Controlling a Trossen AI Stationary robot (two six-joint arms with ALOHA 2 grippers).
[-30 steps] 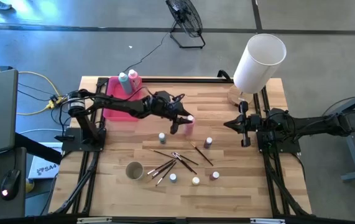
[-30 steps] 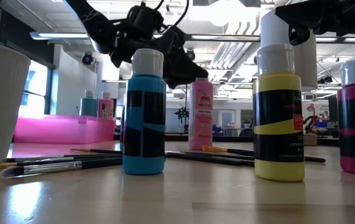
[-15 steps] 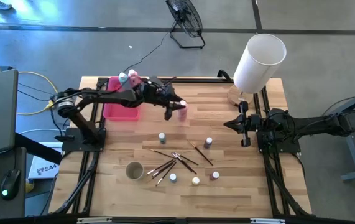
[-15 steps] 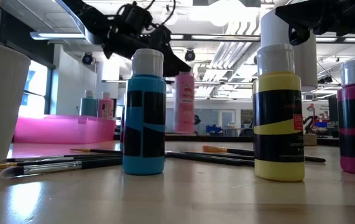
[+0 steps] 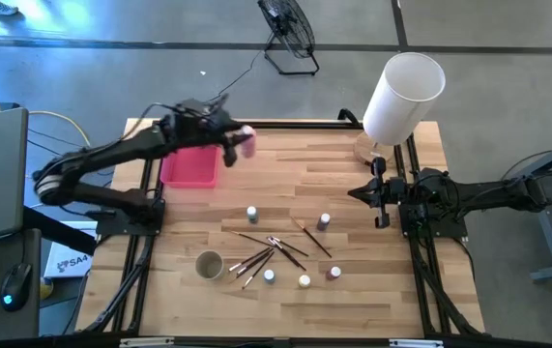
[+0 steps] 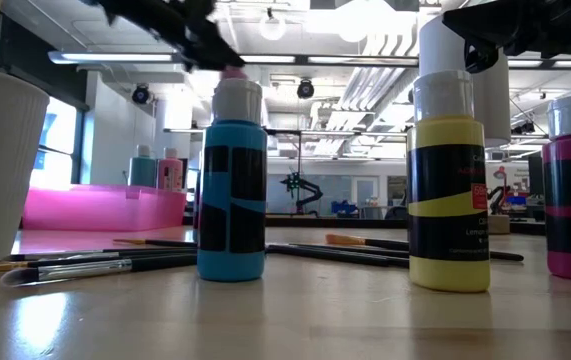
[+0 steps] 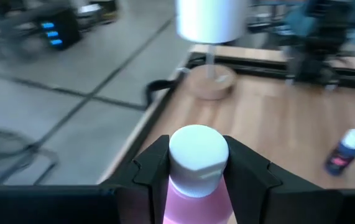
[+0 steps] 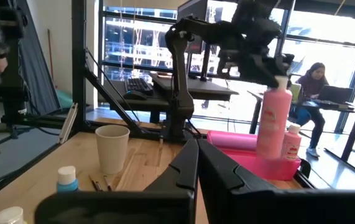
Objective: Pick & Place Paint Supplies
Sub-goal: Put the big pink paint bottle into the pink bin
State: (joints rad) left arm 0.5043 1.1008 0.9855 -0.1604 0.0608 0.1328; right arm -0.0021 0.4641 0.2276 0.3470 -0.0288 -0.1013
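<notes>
My left gripper [image 5: 234, 147] holds a pink squeeze bottle [image 5: 246, 142] with a white cap [image 7: 198, 149], high above the table beside the far right corner of the pink tray [image 5: 188, 166]. A teal bottle [image 6: 143, 165] and a second pink bottle [image 6: 170, 167] stand in the tray. Small paint pots [image 5: 252, 213] [image 5: 324, 221] [image 5: 305, 281] and thin brushes [image 5: 271, 249] lie on the table's near middle. My right gripper [image 5: 380, 193] waits shut at the table's right side, touching nothing. My left gripper pinches the pink bottle between its two fingers [image 7: 154, 171], which sit on either side of the bottle's top, at the cap and shoulder [image 7: 193, 186]. The fingers come nearly level from the table's left. The bottle hangs upright [image 8: 274, 121], lifted clear of table and tray.
A tall white cylinder [image 5: 403, 92] on a wooden base [image 5: 365, 150] stands at the far right corner. A white cup [image 5: 209, 264] stands near the front left, beside the brushes. In the low view a blue pot [image 6: 231, 180] and a yellow pot [image 6: 449, 180] stand close by.
My left gripper has lifted the pink bottle off the table's middle and carried it up and toward the far left, over to the pink tray. The bottle has stayed upright in the fingers. The gripper has swung toward the far side, staying nearly level.
</notes>
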